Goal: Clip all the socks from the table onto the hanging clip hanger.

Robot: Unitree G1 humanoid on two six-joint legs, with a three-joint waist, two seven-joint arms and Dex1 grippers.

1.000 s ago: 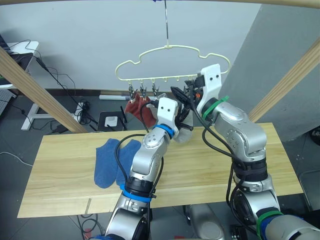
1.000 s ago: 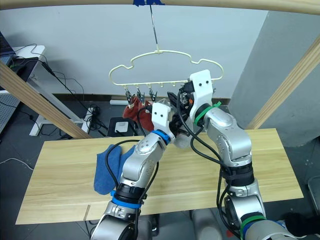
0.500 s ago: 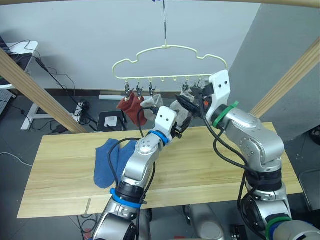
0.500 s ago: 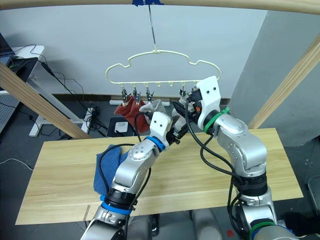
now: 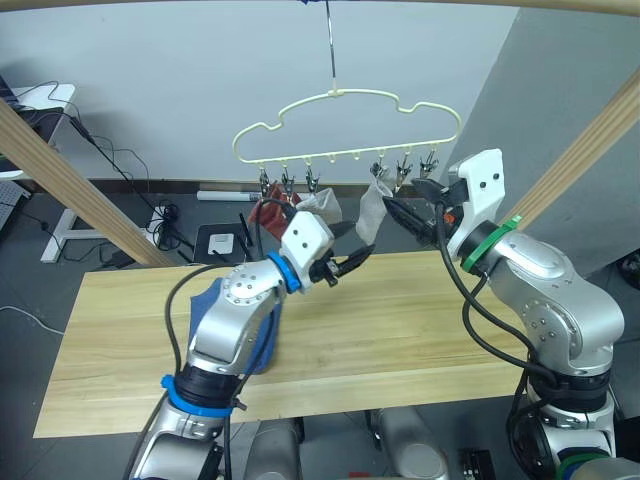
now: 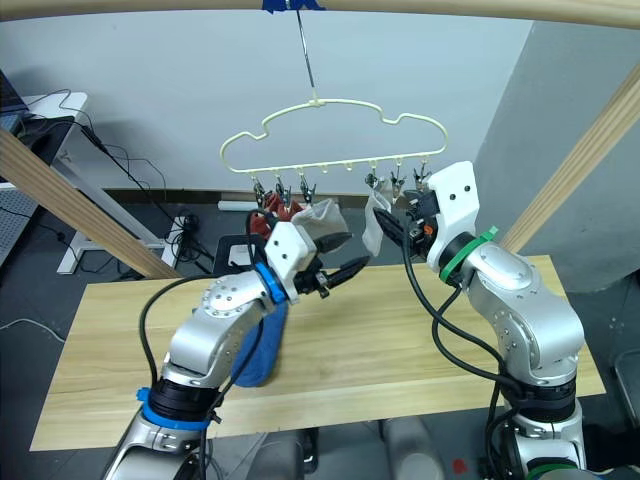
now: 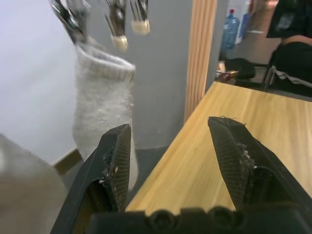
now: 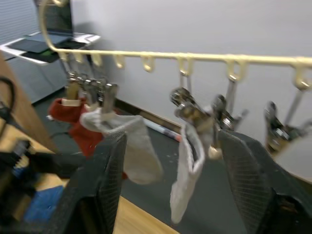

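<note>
Left gripper (image 5: pixel 356 257) spread open and empty above the table (image 5: pixel 400 330), fingertips aimed toward the right arm. Just above and behind it, a light grey sock (image 5: pixel 318 208) clipped to the clip hanger (image 5: pixel 345 125), with two rust red socks (image 5: pixel 270 213) pinned beside it at the hanger's left end. Below and to that gripper's left, the blue socks (image 5: pixel 215 310) lying on the wood, partly hidden by the forearm. Right gripper (image 5: pixel 410 212) also parted, holding nothing, raised just under the hanger's right end. Immediately beside its fingertips, a second light grey sock (image 5: pixel 372 208) dangling from a metal clip (image 8: pixel 187 105), apart from the fingers (image 8: pixel 109 170) in the right wrist view. Two bare clips (image 5: pixel 418 165) directly above that gripper. Hanger hooked on a wooden pole (image 6: pixel 450 10) overhead.
</note>
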